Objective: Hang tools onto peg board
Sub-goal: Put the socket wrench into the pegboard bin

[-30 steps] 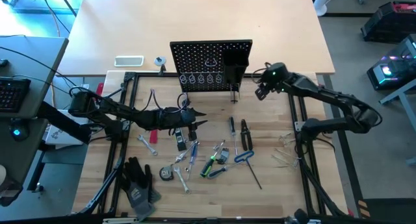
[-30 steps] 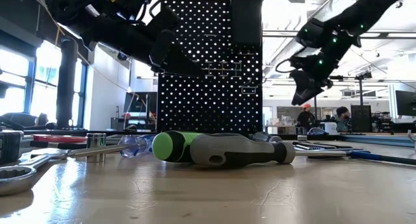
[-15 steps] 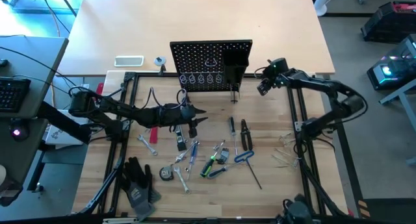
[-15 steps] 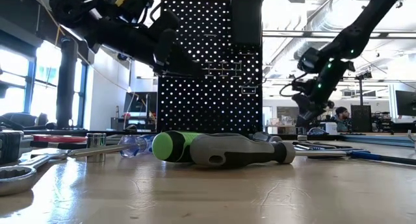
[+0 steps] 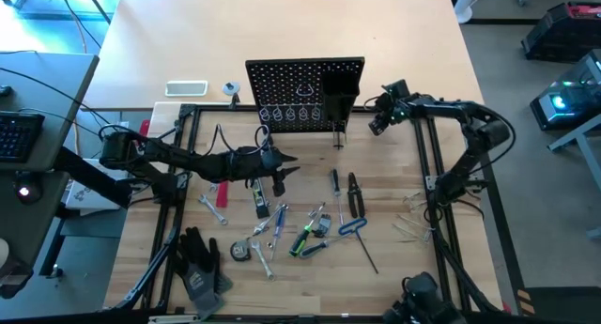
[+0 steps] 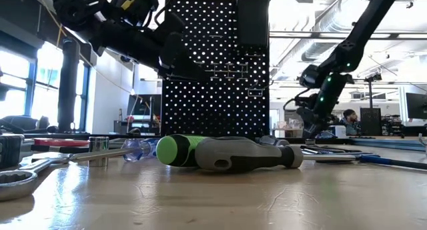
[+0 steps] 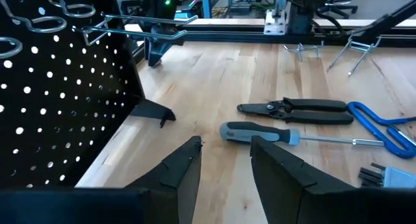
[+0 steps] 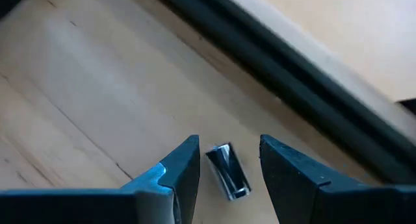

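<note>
The black peg board (image 5: 305, 94) stands upright at the table's far middle, its wire rings empty. The tools lie loose on the wood in front of it: a green-handled screwdriver (image 5: 305, 239), black pliers (image 5: 355, 194), a grey-handled screwdriver (image 7: 260, 132) and a blue hex key (image 5: 352, 227). My left gripper (image 5: 285, 169) hovers open just in front of the board's left leg, with nothing between its fingers. My right gripper (image 5: 376, 124) is low beside the board's right edge and open. Its fingers stand on either side of a small silver cylinder (image 8: 227, 171) that lies on the table.
Black work gloves (image 5: 199, 263) lie at the near left. A white flat device (image 5: 186, 87) sits behind the board to the left. Silver wrenches (image 5: 214, 209) and small parts are scattered under and beside my left arm. A black frame rail (image 8: 305, 81) runs close behind the cylinder.
My right gripper has come down beside the peg board's right edge, tipping more steeply downward, until its open fingers are close over the table. Its arm has folded in toward the far edge.
</note>
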Tool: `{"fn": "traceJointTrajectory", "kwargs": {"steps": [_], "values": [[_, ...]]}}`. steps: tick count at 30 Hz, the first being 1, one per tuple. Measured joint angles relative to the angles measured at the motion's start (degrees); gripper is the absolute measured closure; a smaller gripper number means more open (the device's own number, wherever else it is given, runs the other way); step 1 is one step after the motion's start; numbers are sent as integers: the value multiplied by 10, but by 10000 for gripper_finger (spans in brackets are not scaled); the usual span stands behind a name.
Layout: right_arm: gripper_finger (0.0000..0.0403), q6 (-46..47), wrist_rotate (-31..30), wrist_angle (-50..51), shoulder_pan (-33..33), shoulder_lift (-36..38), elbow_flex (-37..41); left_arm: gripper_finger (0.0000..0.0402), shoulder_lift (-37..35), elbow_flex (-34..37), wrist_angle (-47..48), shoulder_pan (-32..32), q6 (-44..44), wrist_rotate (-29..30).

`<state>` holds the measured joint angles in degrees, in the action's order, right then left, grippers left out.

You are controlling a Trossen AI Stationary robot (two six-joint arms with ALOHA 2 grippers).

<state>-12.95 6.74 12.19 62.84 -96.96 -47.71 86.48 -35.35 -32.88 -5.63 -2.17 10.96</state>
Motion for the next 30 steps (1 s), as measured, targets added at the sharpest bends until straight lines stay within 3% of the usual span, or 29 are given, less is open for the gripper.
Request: {"fn": "traceJointTrajectory", "kwargs": {"steps": [10, 21, 30], "values": [[261, 27, -33, 61, -14, -25, -29, 275, 0, 0, 1, 0, -5, -2], [389, 26, -37, 73, -44, -22, -30, 275, 0, 0, 0, 0, -10, -2], [403, 44, -29, 90, -83, -23, -30, 275, 0, 0, 0, 0, -10, -4]]}}
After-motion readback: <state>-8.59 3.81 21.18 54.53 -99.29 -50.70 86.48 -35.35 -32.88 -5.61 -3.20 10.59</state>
